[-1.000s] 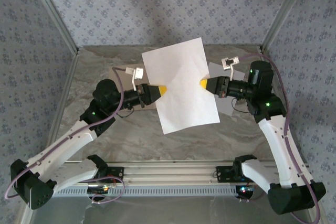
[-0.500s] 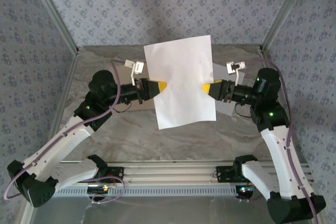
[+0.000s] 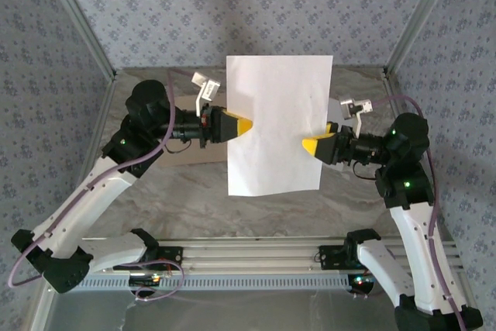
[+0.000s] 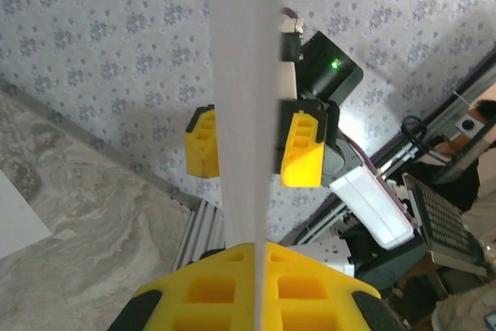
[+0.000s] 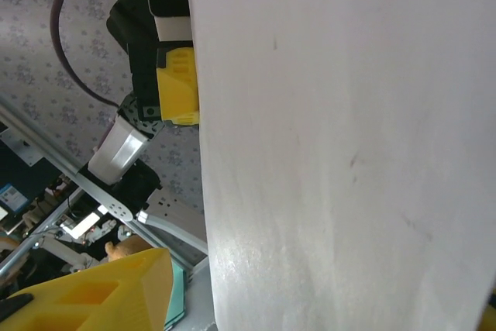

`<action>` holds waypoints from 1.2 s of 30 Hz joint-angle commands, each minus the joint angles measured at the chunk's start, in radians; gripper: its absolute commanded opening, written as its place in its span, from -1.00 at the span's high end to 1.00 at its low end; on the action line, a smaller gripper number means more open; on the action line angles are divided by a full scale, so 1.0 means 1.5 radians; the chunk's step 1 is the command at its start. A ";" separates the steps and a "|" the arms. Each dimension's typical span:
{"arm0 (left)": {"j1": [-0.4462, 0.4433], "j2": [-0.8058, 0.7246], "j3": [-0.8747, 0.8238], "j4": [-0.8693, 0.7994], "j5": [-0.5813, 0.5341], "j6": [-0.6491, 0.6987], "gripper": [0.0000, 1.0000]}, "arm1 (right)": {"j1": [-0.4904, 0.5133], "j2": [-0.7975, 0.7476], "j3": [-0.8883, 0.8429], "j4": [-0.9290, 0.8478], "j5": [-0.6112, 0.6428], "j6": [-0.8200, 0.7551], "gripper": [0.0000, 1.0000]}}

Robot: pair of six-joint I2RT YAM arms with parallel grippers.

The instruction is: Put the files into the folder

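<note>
Files sheet, white and unmarked: hangs in the air clear of the table, upright, spanning from one gripper to the other. Sits pinched at its left edge, roughly at mid-height, by the left gripper, yellow fingertips pressed together on the paper. Shows from the left wrist as a narrow pale band rising straight out from between that gripper's own fingers, turned nearly edge-on to the lens. Passes at its far edge between the fingers of the right gripper, one yellow finger on each face of the paper. Jaws spread there, well wider than the thin sheet between them; touching or not, cannot tell. Shows from the right wrist as a broad white face just ahead of the near finger, faintly specked, with the left gripper's yellow finger clamped at the opposite edge.

Folder: lies flat on the table beneath the left gripper and its wrist, tan, mostly covered by the arm. Open or closed, cannot tell.

Both arms raised, wrists turned inward, fingertips pointing at each other across the sheet.
</note>
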State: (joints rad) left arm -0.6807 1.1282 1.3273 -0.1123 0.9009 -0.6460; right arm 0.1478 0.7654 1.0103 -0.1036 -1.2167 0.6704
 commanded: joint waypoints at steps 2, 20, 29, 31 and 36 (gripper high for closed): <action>0.003 0.003 0.024 -0.037 0.053 0.029 1.00 | -0.003 -0.008 -0.003 0.016 -0.032 0.009 -0.17; 0.003 0.009 0.002 -0.004 0.029 0.010 1.00 | 0.000 -0.005 -0.017 0.034 -0.033 0.024 0.11; 0.003 0.005 -0.006 0.006 0.029 0.002 1.00 | 0.003 -0.005 -0.023 0.049 -0.034 0.034 0.33; 0.004 0.005 -0.008 0.006 0.029 0.003 1.00 | 0.003 -0.005 -0.023 0.050 -0.034 0.035 0.36; 0.003 0.007 -0.011 0.008 0.029 0.003 1.00 | 0.004 -0.006 -0.025 0.053 -0.032 0.035 0.46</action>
State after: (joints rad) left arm -0.6807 1.1355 1.3170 -0.1303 0.9459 -0.6399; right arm 0.1490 0.7662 0.9783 -0.0525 -1.2461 0.7170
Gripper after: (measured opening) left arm 0.042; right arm 0.280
